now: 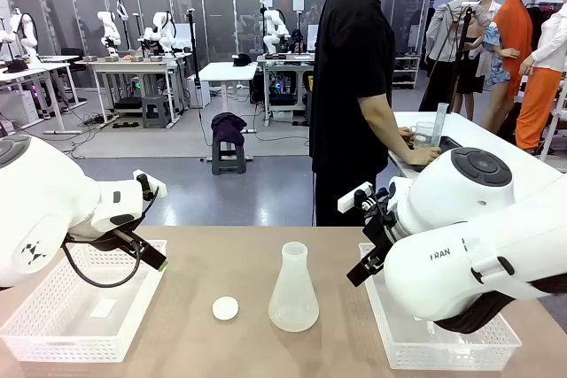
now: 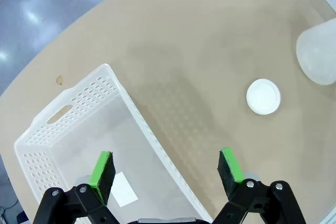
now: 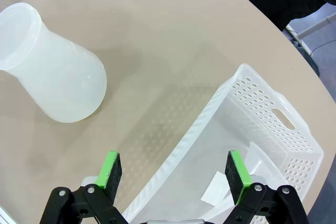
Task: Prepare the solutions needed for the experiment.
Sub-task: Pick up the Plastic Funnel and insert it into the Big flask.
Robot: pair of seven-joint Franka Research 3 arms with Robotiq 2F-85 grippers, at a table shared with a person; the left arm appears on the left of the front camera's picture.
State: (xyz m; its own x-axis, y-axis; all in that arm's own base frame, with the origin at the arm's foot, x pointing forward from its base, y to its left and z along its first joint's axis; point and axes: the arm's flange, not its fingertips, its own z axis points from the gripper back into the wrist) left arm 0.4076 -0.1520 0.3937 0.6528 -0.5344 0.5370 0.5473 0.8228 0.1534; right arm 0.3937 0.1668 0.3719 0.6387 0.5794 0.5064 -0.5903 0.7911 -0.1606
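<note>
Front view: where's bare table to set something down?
Bare: the far strip behind the flask up to the table edge; the gap between flask and right basket; the patch between left basket and white cap. Crowded: both sides, under baskets.

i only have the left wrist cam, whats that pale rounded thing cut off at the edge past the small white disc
Observer: It is a frosted conical flask, standing upright on the table with its neck open.
Operator: anything on the far side of it
Observer: A second white basket sits there, and the right gripper hangs open above its rim.
Operator: is the person near the flask
Observer: No. The person stands beyond the far edge, side-on, with both hands at another table.
</note>
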